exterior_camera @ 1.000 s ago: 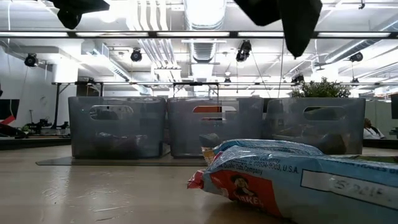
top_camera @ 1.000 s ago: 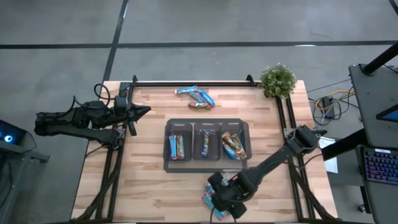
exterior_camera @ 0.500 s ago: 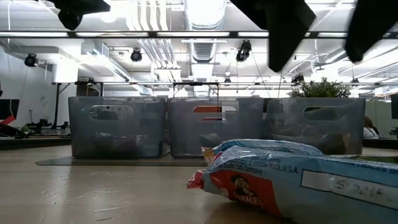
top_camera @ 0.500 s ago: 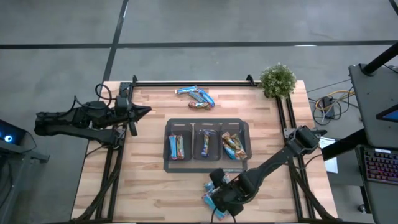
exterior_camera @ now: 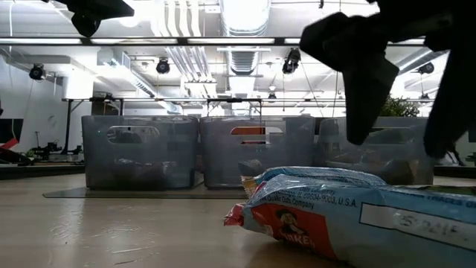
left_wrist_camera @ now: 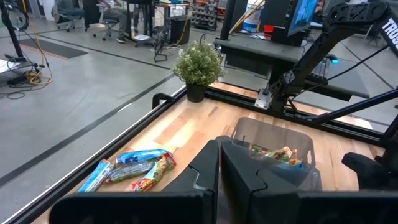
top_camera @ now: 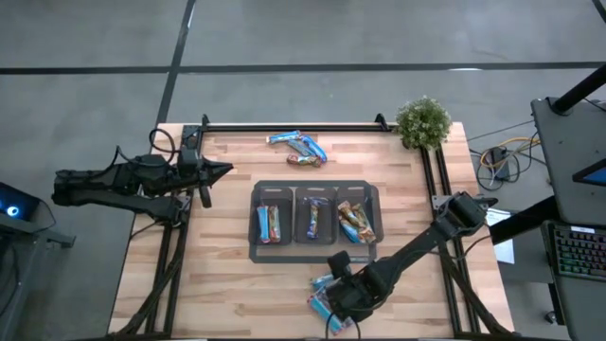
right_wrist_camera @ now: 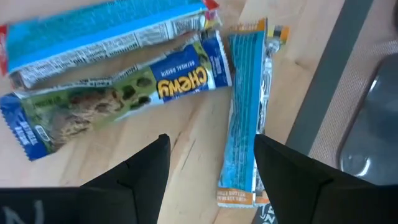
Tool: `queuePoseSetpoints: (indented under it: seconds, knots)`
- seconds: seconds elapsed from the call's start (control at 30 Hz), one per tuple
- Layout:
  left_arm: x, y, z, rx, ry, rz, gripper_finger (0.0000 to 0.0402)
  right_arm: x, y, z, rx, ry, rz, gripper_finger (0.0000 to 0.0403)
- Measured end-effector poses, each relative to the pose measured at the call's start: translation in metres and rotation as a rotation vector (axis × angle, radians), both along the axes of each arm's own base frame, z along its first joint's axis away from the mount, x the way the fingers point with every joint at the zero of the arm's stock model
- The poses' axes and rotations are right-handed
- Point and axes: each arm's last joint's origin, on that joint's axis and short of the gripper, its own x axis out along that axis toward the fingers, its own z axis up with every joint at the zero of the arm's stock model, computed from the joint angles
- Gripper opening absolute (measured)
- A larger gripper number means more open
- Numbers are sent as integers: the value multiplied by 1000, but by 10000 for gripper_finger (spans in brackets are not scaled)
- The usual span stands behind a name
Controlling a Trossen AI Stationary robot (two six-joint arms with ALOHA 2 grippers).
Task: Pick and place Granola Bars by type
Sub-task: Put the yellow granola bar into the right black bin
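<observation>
Over the last second we saw the right gripper (top_camera: pixel 333 301) shift a little toward the tray (top_camera: pixel 314 248) and drop lower over the near-edge Granola Bars (right_wrist_camera: pixel 118 93) — its fingers (right_wrist_camera: pixel 146 180) spread, holding nothing, so a pick seemed next. The bars lay flat on the counter (top_camera: pixel 222 284), shiny light-blue and dark-blue wrappers touching. The left gripper (top_camera: pixel 220 170) waited at the far left, fingers pressed together.
</observation>
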Motion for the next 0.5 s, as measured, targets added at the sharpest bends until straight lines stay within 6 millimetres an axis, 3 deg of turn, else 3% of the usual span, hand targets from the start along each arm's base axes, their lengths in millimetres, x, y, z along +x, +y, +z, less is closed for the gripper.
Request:
queuePoseSetpoints:
  seconds: [0.5]
  knots:
    - [0,0,2,-11,-25,2,0,1,-7,-6,-18,3,-59,224]
